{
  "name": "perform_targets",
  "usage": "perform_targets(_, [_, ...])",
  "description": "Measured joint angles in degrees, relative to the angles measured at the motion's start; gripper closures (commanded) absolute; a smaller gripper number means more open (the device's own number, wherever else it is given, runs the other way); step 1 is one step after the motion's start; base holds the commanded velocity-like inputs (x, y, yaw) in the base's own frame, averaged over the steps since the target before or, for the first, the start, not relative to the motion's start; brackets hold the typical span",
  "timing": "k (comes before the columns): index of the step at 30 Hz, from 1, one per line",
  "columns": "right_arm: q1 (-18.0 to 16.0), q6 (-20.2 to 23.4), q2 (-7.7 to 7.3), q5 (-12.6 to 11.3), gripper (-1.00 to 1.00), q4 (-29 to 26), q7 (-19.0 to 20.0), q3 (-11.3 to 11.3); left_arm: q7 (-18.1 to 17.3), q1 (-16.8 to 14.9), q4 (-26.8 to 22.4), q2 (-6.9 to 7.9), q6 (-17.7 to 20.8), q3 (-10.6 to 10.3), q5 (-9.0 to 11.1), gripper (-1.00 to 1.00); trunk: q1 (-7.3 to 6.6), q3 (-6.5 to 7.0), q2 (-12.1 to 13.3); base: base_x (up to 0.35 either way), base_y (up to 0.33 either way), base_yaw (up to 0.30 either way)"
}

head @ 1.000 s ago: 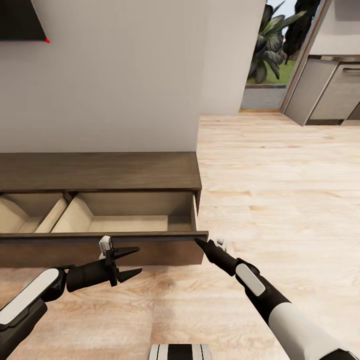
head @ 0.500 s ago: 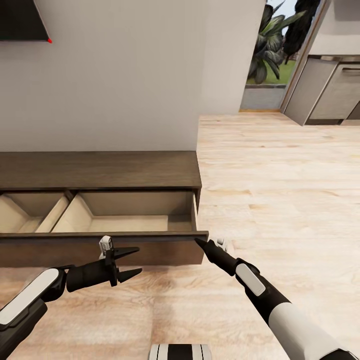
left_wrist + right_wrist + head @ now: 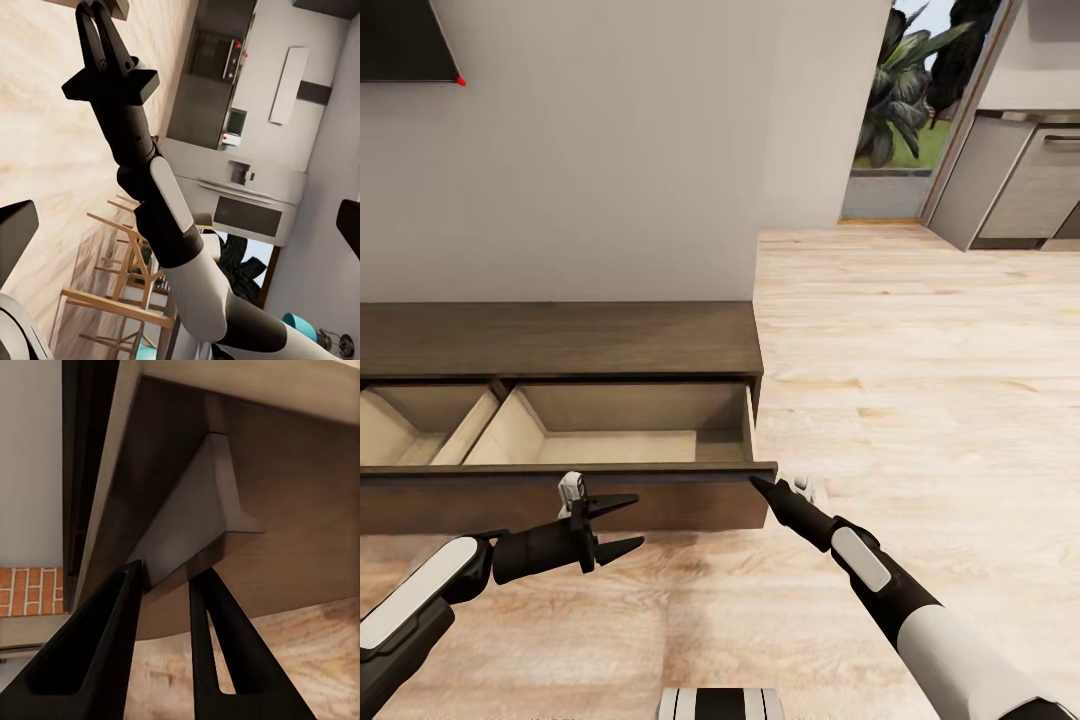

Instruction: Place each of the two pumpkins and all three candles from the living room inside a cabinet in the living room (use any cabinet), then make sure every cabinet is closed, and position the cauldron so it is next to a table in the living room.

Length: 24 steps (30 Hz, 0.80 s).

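The right arm reaches toward eleven o'clock, its gripper [image 3: 757, 486] narrowed at the open cabinet [image 3: 560, 340] drawer's corner. The left gripper [image 3: 628, 522] points at three o'clock, fingers spread wide, holding nothing.

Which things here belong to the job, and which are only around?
Job: cabinet, its open drawer, right pincer at the drawer's corner, left pincer.
Around: kitchen cupboards, plant, floor.

cabinet [image 3: 560, 340]: left of frame, against the wall
drawer [image 3: 610, 440]: pulled out in front
right gripper [image 3: 758, 487]: at the drawer's lower-right corner
left gripper [image 3: 622, 523]: before the drawer front
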Motion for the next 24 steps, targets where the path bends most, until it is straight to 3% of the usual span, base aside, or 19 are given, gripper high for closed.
perform_targets(17, [0.00, -0.01, 0.00, 0.03, 1.00, 0.00, -0.01, -0.07, 0.00, 0.00, 0.00, 0.00, -0.02, 0.00, 0.00, -1.00, 0.01, 0.00, 0.00, -0.022, 0.000, 0.000])
perform_targets(23, [0.01, -0.16, 0.93, 0.45, 1.00, 0.08, -1.03, -2.10, 0.00, -0.02, 0.01, -0.01, -0.04, -0.01, 0.00, -1.00, 0.01, 0.00, 0.01, -0.052, 0.000, 0.000])
perform_targets(24, [0.01, -0.15, 0.95, 0.47, -1.00, 0.10, -1.03, -2.13, 0.00, -0.01, 0.01, -0.01, -0.04, -0.01, 0.00, -1.00, 0.01, 0.00, 0.01, -0.006, 0.000, 0.000])
